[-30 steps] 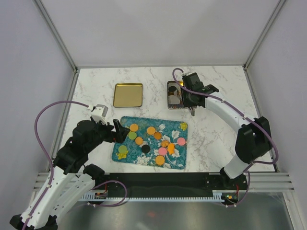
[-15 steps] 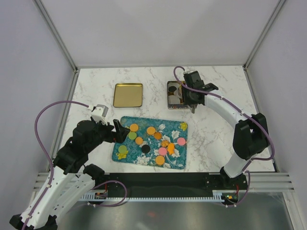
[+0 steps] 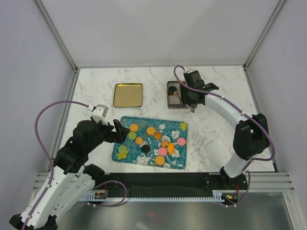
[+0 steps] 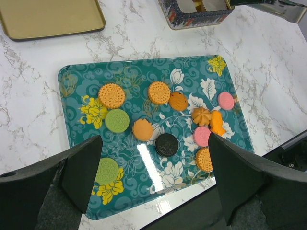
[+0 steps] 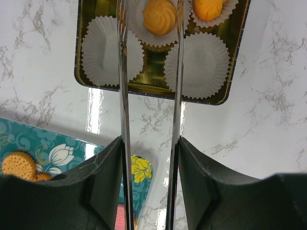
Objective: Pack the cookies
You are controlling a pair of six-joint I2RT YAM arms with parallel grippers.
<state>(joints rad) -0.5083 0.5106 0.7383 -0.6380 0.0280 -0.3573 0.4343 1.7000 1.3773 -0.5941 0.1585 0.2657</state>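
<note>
A dark tin (image 5: 201,99) with a gold inside sits on the marble just beyond the far right corner of the teal floral tray (image 4: 139,76). It holds white paper cups (image 5: 204,64). The two cups nearest the tray are empty; the two behind them each carry an orange swirl cookie (image 5: 159,17). The rest of the cookies (image 4: 111,95), twelve of them in orange, green, pink and black, lie loose on the tray. Beyond the tray's far left corner lies a shallow gold lid (image 3: 128,95) with nothing in it.

The right gripper (image 5: 150,9) hangs over the tin. Its long thin blades stand apart on either side of one swirl cookie, which lies in its cup with a gap to the left blade, so nothing is pinched. The left gripper (image 4: 154,143) hovers above the tray, spread wide and empty.

Since a second ago the right blades have spread wider and the wrist has edged slightly further over the tin. The tray's cookies and the left arm are unchanged.
</note>
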